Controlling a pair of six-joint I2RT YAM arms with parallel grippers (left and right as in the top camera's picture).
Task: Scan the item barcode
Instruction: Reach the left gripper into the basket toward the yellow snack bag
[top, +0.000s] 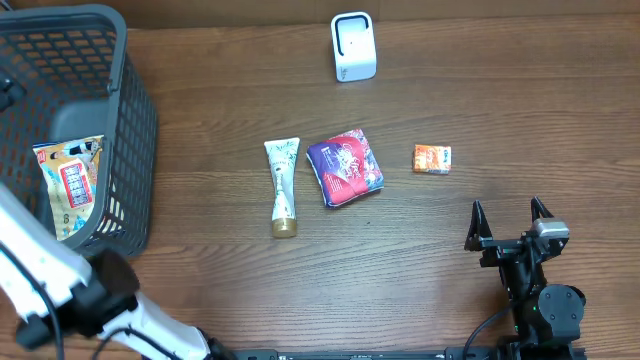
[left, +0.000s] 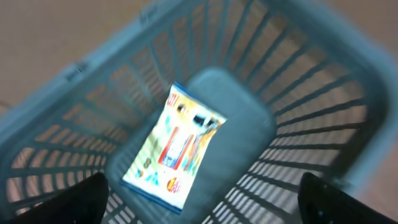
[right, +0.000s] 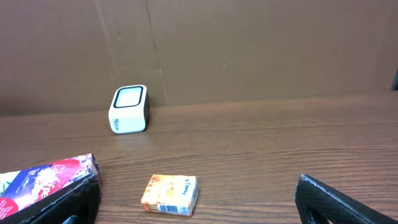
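In the left wrist view a colourful flat packet lies on the floor of a grey mesh basket. My left gripper hangs over it, open, with nothing between its fingers. Overhead, the same packet leans inside the basket at the far left. The white scanner stands at the back of the table. My right gripper rests open near the front right. A small orange box, barcode facing it, lies just ahead on the table.
A cream tube and a purple-red pouch lie mid-table, the orange box to their right. The left arm crosses the front left corner. A brown cardboard wall stands behind the scanner.
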